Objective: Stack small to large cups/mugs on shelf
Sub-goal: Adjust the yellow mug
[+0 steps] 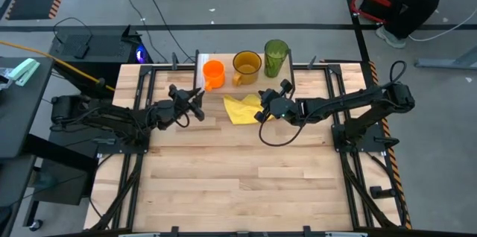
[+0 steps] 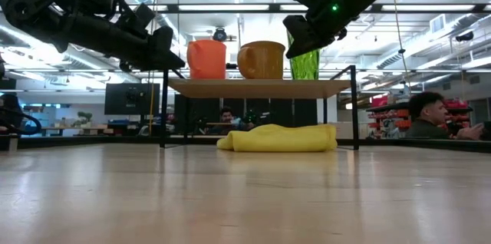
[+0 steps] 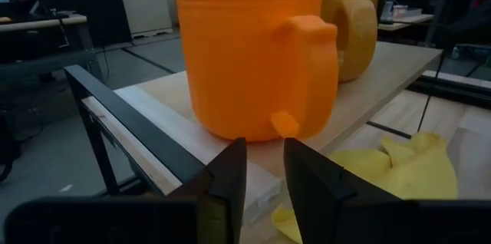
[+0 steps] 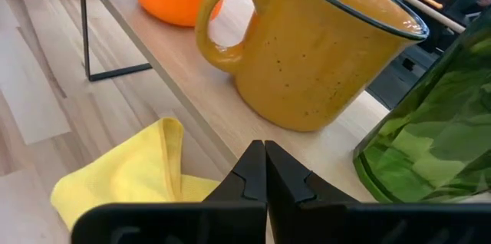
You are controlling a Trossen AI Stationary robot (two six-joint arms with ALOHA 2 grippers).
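Observation:
Three cups stand upright in a row on the shelf (image 1: 256, 83) (image 2: 261, 88): the small orange mug (image 1: 214, 71) (image 3: 245, 52), the amber-yellow mug (image 1: 247, 64) (image 4: 322, 52) with its handle toward the orange one, and the tall green tumbler (image 1: 276, 57) (image 4: 437, 129). My left gripper (image 1: 200, 110) (image 3: 265, 171) hovers just in front of the orange mug's handle (image 3: 311, 67), level with the shelf top, slightly open and touching nothing. My right gripper (image 1: 262, 108) (image 4: 265, 163) is shut and empty, above the shelf's near edge in front of the amber mug and tumbler.
A crumpled yellow cloth (image 1: 242, 108) (image 2: 280, 138) lies on the slatted tabletop, under and in front of the shelf, between the two grippers. The shelf's thin black legs (image 2: 163, 117) stand at its corners. The near half of the table (image 1: 238, 185) holds nothing. A person (image 2: 430, 117) sits beyond the table.

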